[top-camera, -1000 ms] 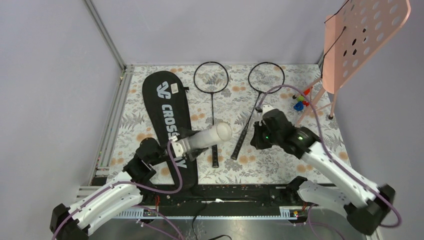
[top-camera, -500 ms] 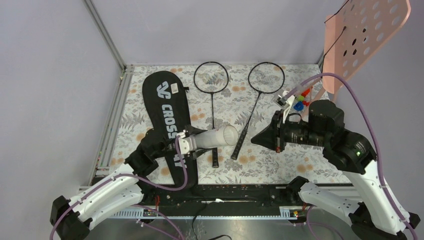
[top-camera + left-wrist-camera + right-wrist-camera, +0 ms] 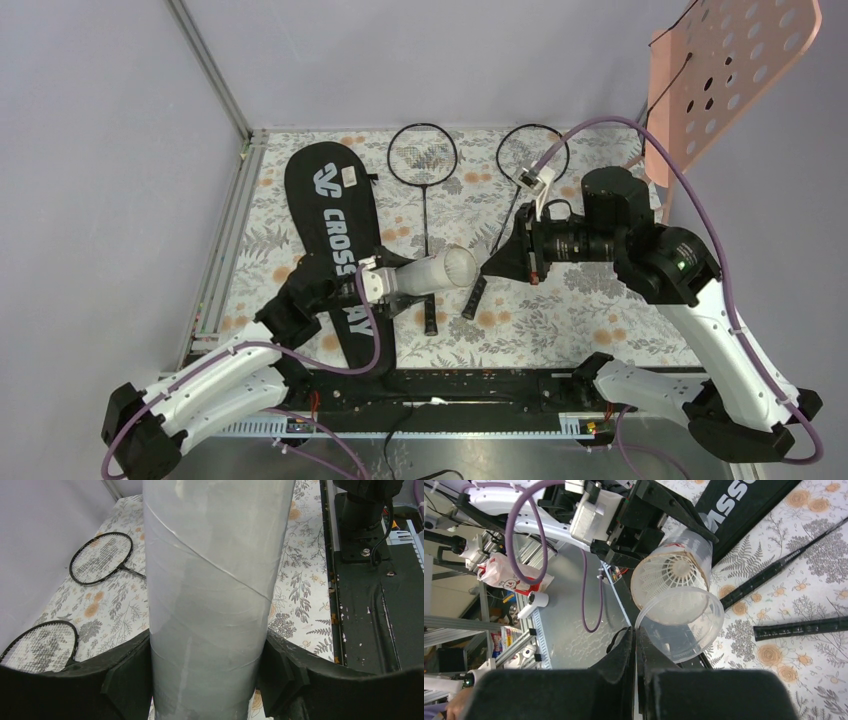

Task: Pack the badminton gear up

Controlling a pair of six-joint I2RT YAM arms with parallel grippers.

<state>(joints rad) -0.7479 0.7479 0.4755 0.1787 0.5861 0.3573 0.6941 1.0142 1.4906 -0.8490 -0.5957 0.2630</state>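
Note:
My left gripper (image 3: pixel 385 284) is shut on the long white tube (image 3: pixel 425 274) and holds it tilted above the table, open end to the right. In the left wrist view the tube (image 3: pixel 215 580) fills the space between my fingers (image 3: pixel 125 680). My right gripper (image 3: pixel 635 632) is shut on the rim of a clear plastic cap (image 3: pixel 684 625), held just off the tube's mouth (image 3: pixel 671 572). A white shuttlecock (image 3: pixel 663 577) sits inside the tube. In the top view my right gripper (image 3: pixel 486 268) is right beside the tube's mouth. Two black rackets (image 3: pixel 422 154) (image 3: pixel 533 152) and the black CROSSWAY bag (image 3: pixel 330 215) lie on the table.
The pink perforated board (image 3: pixel 725 70) stands on its stand at the back right. A metal rail (image 3: pixel 225 240) runs along the table's left edge. The racket handles (image 3: pixel 430 312) (image 3: pixel 472 298) lie under the tube's mouth. The black base plate (image 3: pixel 370 595) is at the near edge.
My right arm has lifted, turned and swung left, bringing the clear cap up to the tube's mouth. My left gripper has shifted the tube slightly.

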